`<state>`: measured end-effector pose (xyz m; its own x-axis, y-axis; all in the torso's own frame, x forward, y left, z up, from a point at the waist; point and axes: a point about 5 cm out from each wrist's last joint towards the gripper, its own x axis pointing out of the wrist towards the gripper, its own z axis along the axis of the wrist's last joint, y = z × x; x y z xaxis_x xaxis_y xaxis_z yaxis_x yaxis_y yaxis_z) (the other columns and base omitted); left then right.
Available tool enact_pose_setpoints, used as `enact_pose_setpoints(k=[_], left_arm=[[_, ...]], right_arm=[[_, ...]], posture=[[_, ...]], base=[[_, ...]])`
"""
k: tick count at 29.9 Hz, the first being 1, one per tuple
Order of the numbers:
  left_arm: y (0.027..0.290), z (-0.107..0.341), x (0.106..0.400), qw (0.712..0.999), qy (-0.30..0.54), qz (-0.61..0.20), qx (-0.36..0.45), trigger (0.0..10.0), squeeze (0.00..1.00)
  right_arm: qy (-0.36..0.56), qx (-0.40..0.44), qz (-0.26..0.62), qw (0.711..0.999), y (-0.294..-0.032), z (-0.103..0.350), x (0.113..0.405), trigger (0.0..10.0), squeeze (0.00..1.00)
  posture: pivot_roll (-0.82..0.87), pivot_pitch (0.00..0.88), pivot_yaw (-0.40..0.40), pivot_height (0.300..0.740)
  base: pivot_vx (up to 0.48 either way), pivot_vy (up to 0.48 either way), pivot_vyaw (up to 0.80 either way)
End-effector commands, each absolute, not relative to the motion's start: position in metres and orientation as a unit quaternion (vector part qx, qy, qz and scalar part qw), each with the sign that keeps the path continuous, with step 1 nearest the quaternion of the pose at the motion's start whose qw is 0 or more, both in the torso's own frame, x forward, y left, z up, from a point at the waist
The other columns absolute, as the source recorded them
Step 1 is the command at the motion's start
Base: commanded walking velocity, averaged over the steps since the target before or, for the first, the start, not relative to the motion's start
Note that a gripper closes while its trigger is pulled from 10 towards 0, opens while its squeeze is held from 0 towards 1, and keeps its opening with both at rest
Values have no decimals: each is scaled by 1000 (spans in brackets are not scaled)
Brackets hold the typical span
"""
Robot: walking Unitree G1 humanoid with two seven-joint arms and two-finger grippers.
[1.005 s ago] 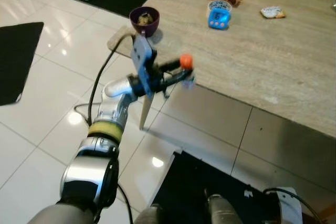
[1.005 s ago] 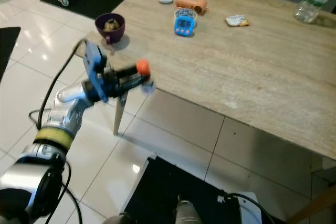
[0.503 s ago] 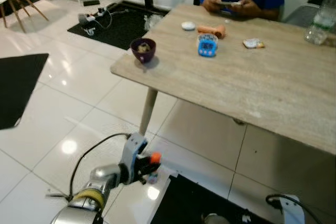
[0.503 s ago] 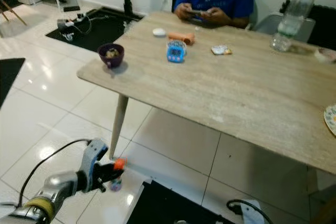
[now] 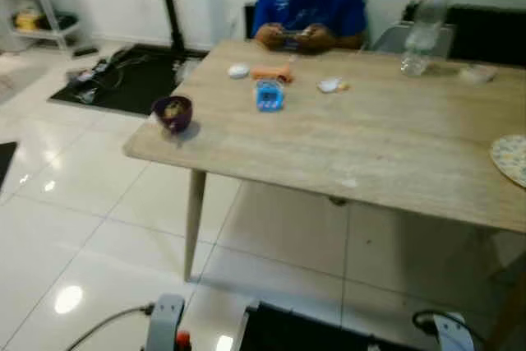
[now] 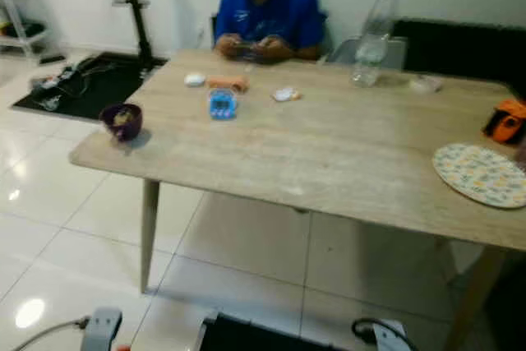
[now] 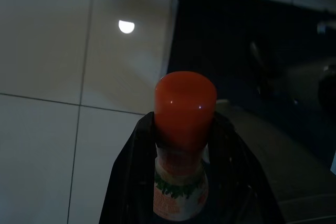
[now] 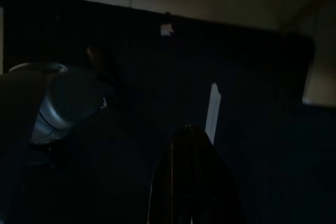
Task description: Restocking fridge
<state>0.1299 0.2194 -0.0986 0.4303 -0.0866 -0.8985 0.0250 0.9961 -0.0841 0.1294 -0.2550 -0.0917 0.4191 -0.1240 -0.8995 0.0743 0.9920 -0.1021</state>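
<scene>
- We see the left end effector [image 7: 184, 182] clamped on a small bottle [image 7: 181, 192] with a rounded orange cap [image 7: 185, 106]; the black fingers [image 7: 128, 182] press against its two sides just below the cap.
- The bottle's long axis runs across the fingers, and the cap end points up toward the wrist camera, with the pale tiled floor [image 7: 47, 51] and a dark mat [image 7: 247, 30] beyond (a green and orange label shows on the neck).
- In the head views the left arm hangs low, near the bottom edge of the frame, over the floor in front of the tabletop [image 5: 345, 145]; a speck of the orange cap shows there beside the wrist bracket [image 5: 167, 322].
- The right end effector [image 8: 191, 182] hangs in deep shade over a dark surface; its fingers appear pressed together, with nothing seen between them.
- On the wooden tabletop stand a purple bowl [image 5: 173, 112] near the corner, a blue timer [image 5: 269, 95], a clear plastic bottle [image 5: 426, 22] at the far side, and a patterned plate [image 6: 481, 173] toward the right.
- A person in a blue shirt [image 5: 311, 2] sits at the far side of the tabletop, hands together over a small device (the picture is blurred).
</scene>
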Motion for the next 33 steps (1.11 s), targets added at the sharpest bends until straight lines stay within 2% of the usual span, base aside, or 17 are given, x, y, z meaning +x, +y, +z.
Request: enact_pose_setpoints(k=[1, 11, 22, 33], left_arm=[[213, -98, 136, 849, 527, -33, -24, 10000, 0], [205, -95, 151, 856, 515, -52, 13, 10000, 0], [202, -101, 137, 843, 534, -52, 28, 10000, 0], [204, -100, 138, 843, 535, -46, 22, 10000, 0]], right_arm=[[542, -26, -55, 838, -252, -93, 130, 10000, 0], [563, -39, -55, 824, -254, -95, 121, 10000, 0], [566, -45, -48, 822, -237, -98, 129, 10000, 0], [567, -43, -40, 821, -223, -100, 133, 10000, 0]], posture=[[-19, 0, 16, 740], [-24, 0, 7, 740], [-27, 6, 2, 740], [-25, 10, 4, 740]], base=[[0, 0, -800], [0, 0, -800], [0, 0, -800], [0, 0, -800]])
